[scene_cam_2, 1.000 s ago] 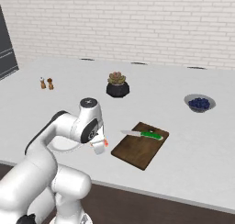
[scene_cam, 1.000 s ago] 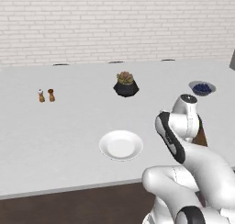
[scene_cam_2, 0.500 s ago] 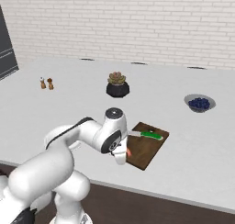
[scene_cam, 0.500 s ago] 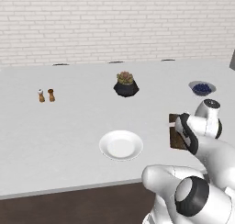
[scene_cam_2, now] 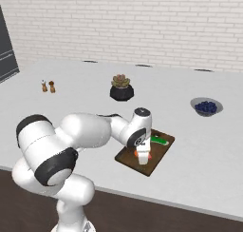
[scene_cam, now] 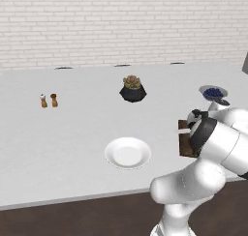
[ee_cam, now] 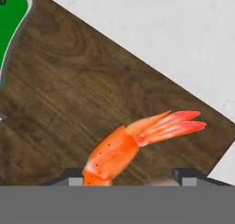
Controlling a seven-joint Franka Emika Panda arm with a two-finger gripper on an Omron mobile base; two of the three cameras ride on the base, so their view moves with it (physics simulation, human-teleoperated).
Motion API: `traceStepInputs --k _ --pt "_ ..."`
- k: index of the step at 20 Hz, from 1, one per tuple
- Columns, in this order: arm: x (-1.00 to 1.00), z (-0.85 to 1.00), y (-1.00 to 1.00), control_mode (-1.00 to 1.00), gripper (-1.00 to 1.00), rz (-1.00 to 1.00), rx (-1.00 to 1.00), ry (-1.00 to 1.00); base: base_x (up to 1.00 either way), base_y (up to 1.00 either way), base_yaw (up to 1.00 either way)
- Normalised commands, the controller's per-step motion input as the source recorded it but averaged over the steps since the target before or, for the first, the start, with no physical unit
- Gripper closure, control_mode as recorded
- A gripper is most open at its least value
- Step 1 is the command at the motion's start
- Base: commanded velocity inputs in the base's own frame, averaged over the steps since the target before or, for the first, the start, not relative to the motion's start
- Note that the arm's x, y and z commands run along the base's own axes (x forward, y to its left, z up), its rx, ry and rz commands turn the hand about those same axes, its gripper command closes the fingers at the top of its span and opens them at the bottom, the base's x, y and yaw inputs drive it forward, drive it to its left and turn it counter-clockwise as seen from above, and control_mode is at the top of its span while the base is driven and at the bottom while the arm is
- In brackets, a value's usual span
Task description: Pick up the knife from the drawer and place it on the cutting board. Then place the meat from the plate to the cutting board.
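step in hand: the arm is carrying out the second half of the task, delivering the meat (ee_cam: 133, 142) onto the cutting board (scene_cam_2: 130, 157).
gripper: the gripper (scene_cam_2: 143, 156) is hanging low over the near part of the board; its fingers are closing on the meat's thick end, the tail fanning free above the wood.
knife: the knife (scene_cam_2: 160, 140) is lying on the board's far side, green handle visible, apart from the meat.
plate: the plate (scene_cam: 128, 153) is sitting bare on the counter (scene_cam: 72, 128).
contact: whether the meat is touching the board cannot be told.
next move: judged to call for a short descent, then parting the fingers and lifting straight away, clear of the knife.
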Motion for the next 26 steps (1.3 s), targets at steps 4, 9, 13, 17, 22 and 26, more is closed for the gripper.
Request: traceStepInputs --k 4,9,13,17,22,26 --pt "0.08 -0.49 0.02 -1.0 1.0 0.0 0.0 0.04 0.0 0.0 0.0" --pt "0.0 -0.62 0.07 -1.0 -1.0 0.0 0.0 -0.03 0.0 0.0 0.0" --pt "0.01 -0.32 0.18 -1.0 -1.0 0.0 0.01 -0.02 0.0 0.0 0.0" --pt "0.05 -0.02 0.16 -1.0 -1.0 0.0 0.0 0.0 0.0 0.0 0.0" --pt "-0.11 0.49 0.0 -1.0 -1.0 0.01 0.0 -0.06 0.0 0.0 0.0" --pt "-0.33 1.0 0.0 -1.0 -1.0 0.0 0.0 -0.11 0.0 0.0 0.0"
